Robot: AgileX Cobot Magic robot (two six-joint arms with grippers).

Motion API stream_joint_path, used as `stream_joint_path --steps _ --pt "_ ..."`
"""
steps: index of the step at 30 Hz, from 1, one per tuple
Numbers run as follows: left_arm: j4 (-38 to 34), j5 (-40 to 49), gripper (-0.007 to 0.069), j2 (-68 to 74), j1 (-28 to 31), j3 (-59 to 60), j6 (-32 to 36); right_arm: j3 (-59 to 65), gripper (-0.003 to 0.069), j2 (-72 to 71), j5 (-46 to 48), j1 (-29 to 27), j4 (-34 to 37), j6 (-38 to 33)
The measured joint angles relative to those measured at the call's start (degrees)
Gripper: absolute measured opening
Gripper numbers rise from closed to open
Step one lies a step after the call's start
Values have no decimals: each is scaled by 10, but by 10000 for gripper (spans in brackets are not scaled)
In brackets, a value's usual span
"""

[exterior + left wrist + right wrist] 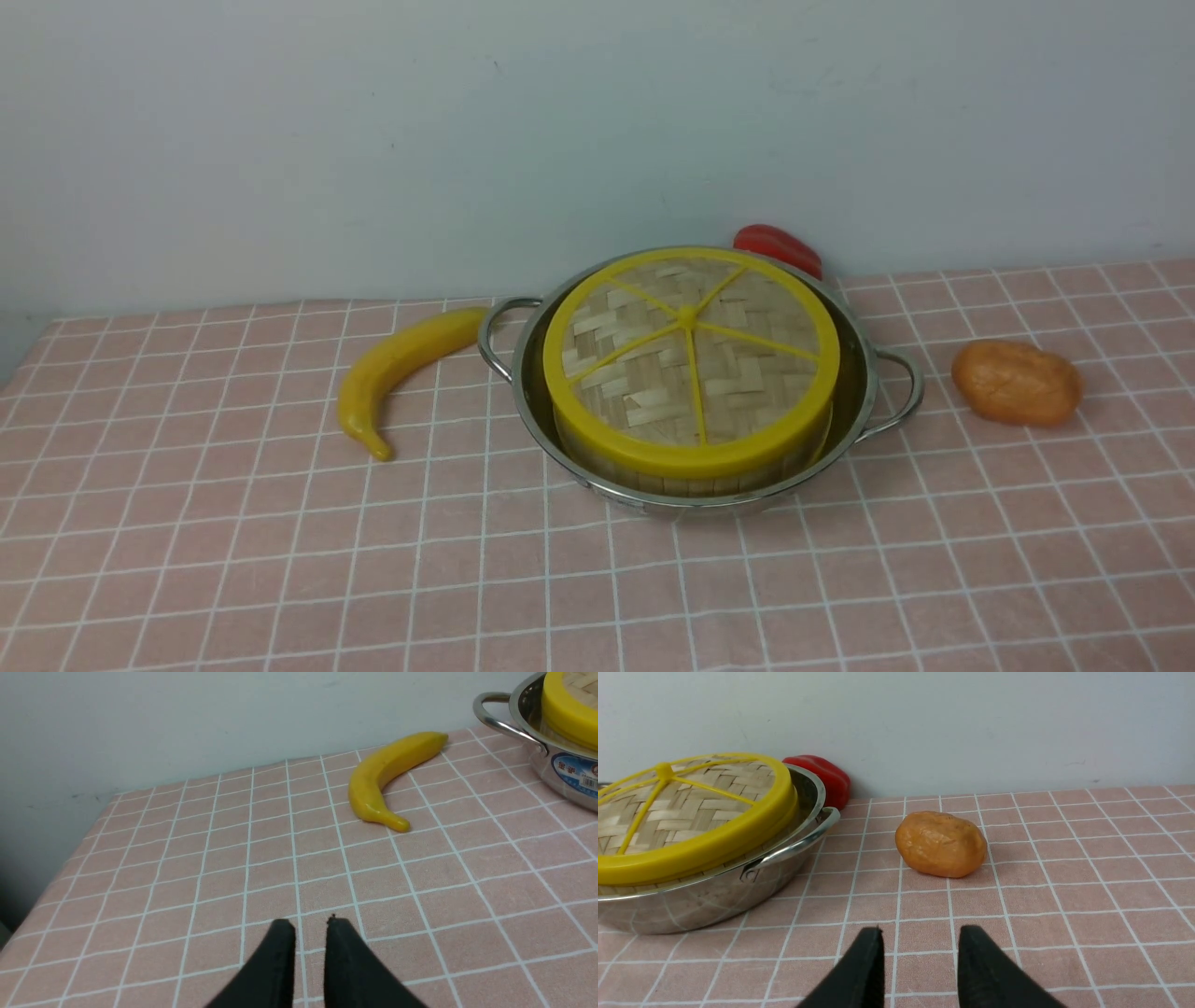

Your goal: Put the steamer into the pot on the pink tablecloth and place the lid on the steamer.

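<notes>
The left gripper (pixel 310 924) hangs over bare cloth with its two black fingers a narrow gap apart, nothing between them and nothing touched. The right gripper (pixel 920 933) also hovers over bare cloth, its fingers set wider, empty as well. Neither arm shows in the front view.

One pot (pixel 864 392) sits on the pink tablecloth (pixel 280 560), near the wall. Inside it stands one steamer (pixel 691 478), only its lower bamboo wall showing, and one lid (pixel 691 359) lies on top of the steamer, tilted slightly, its yellow spokes meeting at the centre. The pot has two wire handles, one on each side.

Three other things lie on the cloth: one banana (pixel 397 369) just beside the pot's left handle, one orange-brown potato (pixel 1016 383) near the right handle, and one red pepper (pixel 780 247) behind the pot against the wall.
</notes>
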Motion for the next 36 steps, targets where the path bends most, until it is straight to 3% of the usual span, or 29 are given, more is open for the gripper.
stream_joint_path --steps 36 --pt "1 0 159 0 0 0 0 0 243 0 0 0 0 0"
